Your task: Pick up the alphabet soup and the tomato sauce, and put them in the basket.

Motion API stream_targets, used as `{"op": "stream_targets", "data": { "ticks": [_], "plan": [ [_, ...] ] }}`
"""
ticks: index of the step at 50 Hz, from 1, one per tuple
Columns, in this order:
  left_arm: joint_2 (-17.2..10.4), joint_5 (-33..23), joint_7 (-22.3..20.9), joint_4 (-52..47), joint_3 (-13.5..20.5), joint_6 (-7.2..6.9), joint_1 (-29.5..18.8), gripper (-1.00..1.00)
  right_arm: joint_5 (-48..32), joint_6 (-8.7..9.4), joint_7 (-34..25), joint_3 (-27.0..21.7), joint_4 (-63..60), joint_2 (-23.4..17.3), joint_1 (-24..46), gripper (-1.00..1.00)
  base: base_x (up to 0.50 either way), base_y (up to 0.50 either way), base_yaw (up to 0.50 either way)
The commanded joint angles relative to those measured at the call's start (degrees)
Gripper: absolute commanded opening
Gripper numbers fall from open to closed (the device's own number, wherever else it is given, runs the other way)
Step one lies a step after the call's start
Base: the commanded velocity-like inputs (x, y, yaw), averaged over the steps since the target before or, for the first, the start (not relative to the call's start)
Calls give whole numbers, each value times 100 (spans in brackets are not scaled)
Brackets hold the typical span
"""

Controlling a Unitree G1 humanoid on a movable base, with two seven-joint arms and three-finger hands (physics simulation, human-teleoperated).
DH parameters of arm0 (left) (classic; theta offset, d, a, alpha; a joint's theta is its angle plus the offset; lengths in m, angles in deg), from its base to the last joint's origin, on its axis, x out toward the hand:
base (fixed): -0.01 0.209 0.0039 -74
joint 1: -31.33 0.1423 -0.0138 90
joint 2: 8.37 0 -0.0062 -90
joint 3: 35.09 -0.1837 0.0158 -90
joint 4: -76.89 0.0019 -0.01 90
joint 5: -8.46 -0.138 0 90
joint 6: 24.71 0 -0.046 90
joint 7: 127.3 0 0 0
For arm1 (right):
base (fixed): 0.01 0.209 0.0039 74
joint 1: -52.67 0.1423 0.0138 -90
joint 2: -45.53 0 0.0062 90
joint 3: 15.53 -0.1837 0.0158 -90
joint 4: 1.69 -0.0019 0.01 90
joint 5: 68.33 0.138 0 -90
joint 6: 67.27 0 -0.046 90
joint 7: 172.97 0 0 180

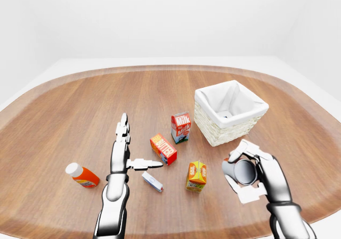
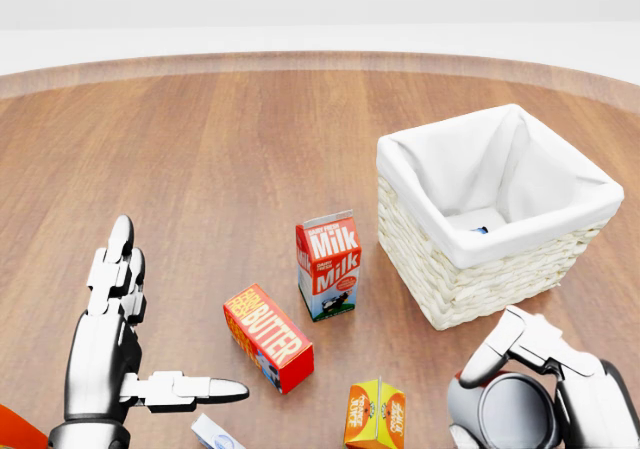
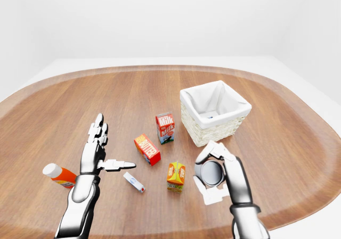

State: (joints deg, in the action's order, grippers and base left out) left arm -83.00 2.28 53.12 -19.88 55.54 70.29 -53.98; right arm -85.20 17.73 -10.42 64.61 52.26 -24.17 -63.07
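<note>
left-eye view: my right hand has its fingers wrapped round a grey round-ended metal can, lifted off the brown wooden table. i read it as one of the two task cans; the label is hidden, so which one i cannot tell. the can's long axis points roughly toward the camera, flat end facing me. the white cloth-lined wicker basket lies up and slightly left of this hand, near but apart.

head view: the basket rim sits just above my right hand, close. a small blue-marked thing shows low inside the liner; cannot identify it.

right-eye view: my left hand is spread flat, fingers up, thumb out, holding nothing, well apart from the basket. the right hand is plainly the nearer; the move needed is up and over the near rim.
</note>
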Motion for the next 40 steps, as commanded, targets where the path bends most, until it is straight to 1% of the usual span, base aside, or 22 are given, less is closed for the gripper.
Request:
{"op": "stream_targets", "data": {
  "ticks": [1, 2, 3, 6, 7, 8, 11, 16, 18, 19, 20, 31, 33, 35, 40],
  "plan": [
    [3, 108, -53, -22, 15, 0, 14, 100, -313, 0, 45, 94, -500, -70, 321, -100, 0, 0, 0],
    [4, 108, -51, -22, 15, 0, 14, 100, -411, 0, 38, 132, -544, -101, 361, -100, 0, 0, 0],
    [4, 107, -50, -22, 15, 0, 14, 100, -543, 0, 164, 170, -341, -134, 364, -100, 0, 0, 0],
    [4, 108, -52, -22, 15, 0, 14, 100, -673, 0, -39, 235, -863, -194, 656, -100, 0, 0, 0],
    [4, 109, -52, -22, 15, 0, 14, 100, -707, 49, -47, 255, -920, -216, 697, -100, 0, 0, 0],
    [4, 109, -51, -21, 15, 0, 14, 100, -781, 170, -72, 286, -984, -248, 790, -100, 0, 0, 0],
    [4, 108, -51, -20, 15, 0, 14, 100, -851, 317, -57, 309, -1062, -297, 910, -100, 0, 0, 0],
    [4, 110, -53, -21, 15, 0, 14, 100, -921, 624, -91, 303, -1118, -388, 1206, -100, 0, 0, 0],
    [3, 110, -54, -21, 15, 0, 14, 100, -928, 826, -123, 235, -1116, -449, 1431, -100, 0, 0, 0],
    [4, 107, -50, -22, 15, 0, 14, 100, -959, 956, -147, 236, -1127, -473, 1553, -100, 0, 0, 0],
    [3, 107, -53, -21, 15, 0, 14, 100, -1006, 1000, -159, 250, -1118, -506, 1655, -100, 0, 0, 0],
    [0, 110, -51, 43, 20, 0, -24, 100, -1240, 1000, -300, 279, -958, -796, 2503, -100, 0, 0, 0],
    [1, 107, -51, 32, 17, 0, -32, 100, -1166, 1000, -116, 272, -661, -807, 2392, -100, 0, 0, 0],
    [2, 103, -51, 35, 12, 0, -24, 100, -1150, 1000, -320, 254, -838, -848, 2705, -100, 0, 0, 0],
    [-3, 101, -56, 67, 13, 0, -25, 100, -1162, 1000, -412, 248, -678, -1016, 3243, -100, 0, 0, 0]
  ]
}}
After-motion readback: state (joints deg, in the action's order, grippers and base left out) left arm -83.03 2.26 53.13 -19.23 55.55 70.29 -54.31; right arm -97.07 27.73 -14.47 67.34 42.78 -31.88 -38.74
